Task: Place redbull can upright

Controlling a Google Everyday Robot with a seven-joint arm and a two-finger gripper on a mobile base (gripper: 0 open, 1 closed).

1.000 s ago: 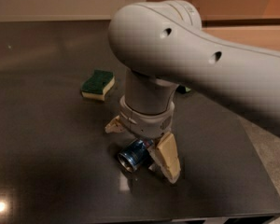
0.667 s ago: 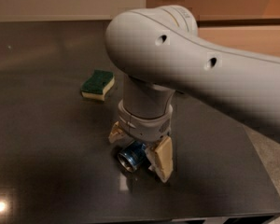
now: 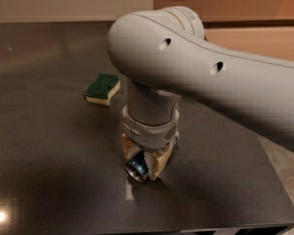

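The redbull can (image 3: 137, 169) lies on its side on the dark table (image 3: 49, 170), its silver end facing the camera and a little blue showing. My gripper (image 3: 143, 161) points straight down over it, and its tan fingers (image 3: 159, 160) are still closing in on the can's two sides. Most of the can is hidden under the wrist. The grey arm comes in from the right and covers the table behind.
A sponge (image 3: 103, 88), green on top and yellow below, lies on the table behind and to the left of the gripper. The table's front edge and right corner (image 3: 284, 219) are near; pale floor shows to the right.
The fingers, spread wide around the can a second ago, are closing in on it. The arm has shifted slightly left.
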